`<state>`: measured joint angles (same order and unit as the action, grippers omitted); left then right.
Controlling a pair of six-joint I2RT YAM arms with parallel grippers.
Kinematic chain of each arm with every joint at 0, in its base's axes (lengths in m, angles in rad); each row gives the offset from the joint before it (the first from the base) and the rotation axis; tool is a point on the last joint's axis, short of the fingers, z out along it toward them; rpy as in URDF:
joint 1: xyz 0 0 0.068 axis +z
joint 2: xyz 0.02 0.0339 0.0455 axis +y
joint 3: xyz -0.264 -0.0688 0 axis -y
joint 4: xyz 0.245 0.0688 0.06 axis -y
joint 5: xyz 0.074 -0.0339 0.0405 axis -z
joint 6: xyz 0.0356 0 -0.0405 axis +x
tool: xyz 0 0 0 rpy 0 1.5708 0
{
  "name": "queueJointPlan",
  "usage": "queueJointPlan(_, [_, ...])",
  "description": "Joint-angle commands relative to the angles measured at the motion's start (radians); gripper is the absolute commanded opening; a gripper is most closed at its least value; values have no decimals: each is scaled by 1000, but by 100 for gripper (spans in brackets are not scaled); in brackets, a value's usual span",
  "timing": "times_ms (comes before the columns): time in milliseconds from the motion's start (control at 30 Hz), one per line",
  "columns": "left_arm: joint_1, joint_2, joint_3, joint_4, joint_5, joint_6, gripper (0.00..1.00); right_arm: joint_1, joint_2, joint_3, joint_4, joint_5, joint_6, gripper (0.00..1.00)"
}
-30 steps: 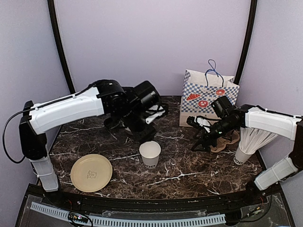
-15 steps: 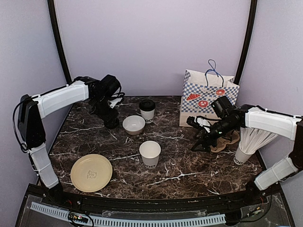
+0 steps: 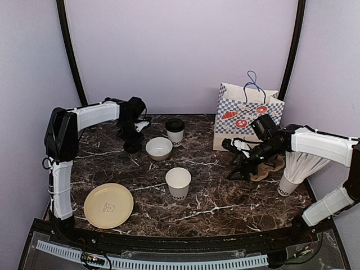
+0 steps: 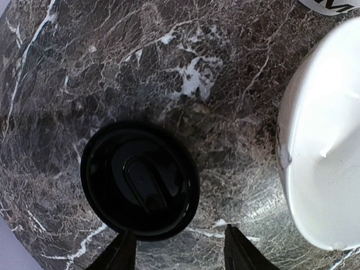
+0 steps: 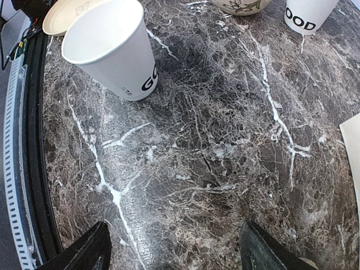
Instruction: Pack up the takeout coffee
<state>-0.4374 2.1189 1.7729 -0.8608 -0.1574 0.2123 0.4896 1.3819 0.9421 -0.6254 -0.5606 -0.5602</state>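
Two takeout coffee cups stand mid-table: one with a black lid [image 3: 175, 130] at the back, and an open white cup [image 3: 178, 183] nearer the front, also seen as the open cup [image 5: 112, 48] in the right wrist view. A loose black lid [image 4: 139, 188] lies flat on the marble. My left gripper [image 3: 133, 147] hangs right over it, open, and the left gripper [image 4: 180, 254] has the lid's rim just ahead of its left fingertip. My right gripper [image 3: 232, 160] is open and empty over bare marble right of the cups, likewise the right gripper [image 5: 180, 253].
A low white bowl [image 3: 159, 148] sits beside the lidded cup. A checked paper bag [image 3: 246, 115] stands at the back right. A cup full of white sticks [image 3: 292, 174] and a brown cardboard piece [image 3: 270, 166] are at the right. A tan plate [image 3: 108, 205] lies front left.
My left arm has swung from the table's middle to the back left, uncovering the lidded cup and the bowl, and folded down over the loose lid. The right arm has not moved.
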Motion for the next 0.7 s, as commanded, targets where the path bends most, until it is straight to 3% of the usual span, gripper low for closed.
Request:
queueJointPlan(0, [20, 26, 47, 27, 28, 47, 55, -5, -19, -4, 8, -10, 2, 79])
queueJointPlan(667, [25, 110, 47, 70, 7, 68, 32, -5, 8, 1, 2, -9, -4, 79])
